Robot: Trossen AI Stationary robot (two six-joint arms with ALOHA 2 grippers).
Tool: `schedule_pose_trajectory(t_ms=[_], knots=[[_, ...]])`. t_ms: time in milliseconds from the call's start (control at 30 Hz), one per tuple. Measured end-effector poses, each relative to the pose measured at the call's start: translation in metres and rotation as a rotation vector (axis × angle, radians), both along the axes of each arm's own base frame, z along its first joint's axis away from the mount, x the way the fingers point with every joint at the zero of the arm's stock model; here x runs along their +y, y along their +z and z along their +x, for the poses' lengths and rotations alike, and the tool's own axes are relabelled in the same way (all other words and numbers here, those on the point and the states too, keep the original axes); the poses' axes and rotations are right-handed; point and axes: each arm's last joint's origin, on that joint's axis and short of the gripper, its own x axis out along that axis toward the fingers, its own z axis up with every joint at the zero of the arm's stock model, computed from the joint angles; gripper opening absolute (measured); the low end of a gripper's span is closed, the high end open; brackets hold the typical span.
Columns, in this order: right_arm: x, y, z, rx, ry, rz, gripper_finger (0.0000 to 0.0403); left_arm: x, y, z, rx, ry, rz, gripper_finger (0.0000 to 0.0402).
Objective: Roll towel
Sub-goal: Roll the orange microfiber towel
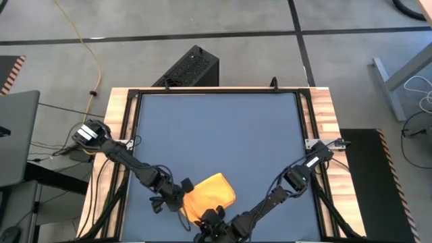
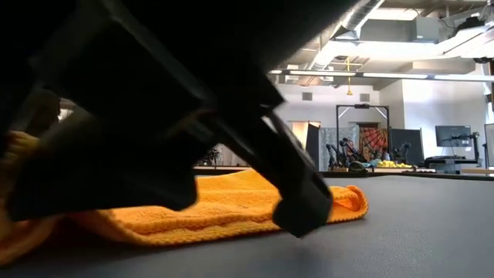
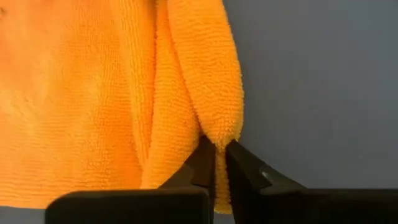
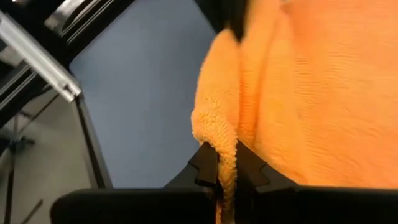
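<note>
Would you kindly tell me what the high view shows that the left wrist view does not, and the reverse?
Only the high view shows both arms converging on the towel at the near edge of the table, with the right gripper beside the left gripper, plus the wooden frame and floor around.

Only the left wrist view shows the left fingers shut on a folded edge of the towel, and its terry weave.

Both show the yellow towel lying bunched on the dark blue tabletop.

A black perforated box (image 1: 190, 67) sits on the grey floor above the table's top edge. A yellow cable (image 1: 86, 47) trails down the upper left. A grey laptop (image 1: 17, 135) lies at far left.
</note>
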Motion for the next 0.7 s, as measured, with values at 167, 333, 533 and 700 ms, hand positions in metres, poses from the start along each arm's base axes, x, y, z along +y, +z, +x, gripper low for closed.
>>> schedule_pose_trajectory(t_ms=[167,333,533,700], knots=[[0.001,-0.002,-0.005,-0.001,-0.067,0.053,0.0038,0.006,0.008,0.010,0.168,0.052,-0.183,0.0003],[0.003,0.000,-0.004,-0.031,-0.092,0.113,0.0038,0.015,0.020,0.018,0.316,0.084,-0.310,0.0002],[0.003,0.002,-0.004,-0.057,-0.146,0.209,0.0038,0.026,0.022,0.024,0.394,0.109,-0.399,0.0001],[0.000,0.000,-0.003,-0.016,-0.132,0.238,0.0038,0.031,0.020,0.026,0.346,0.171,-0.310,0.0032]])
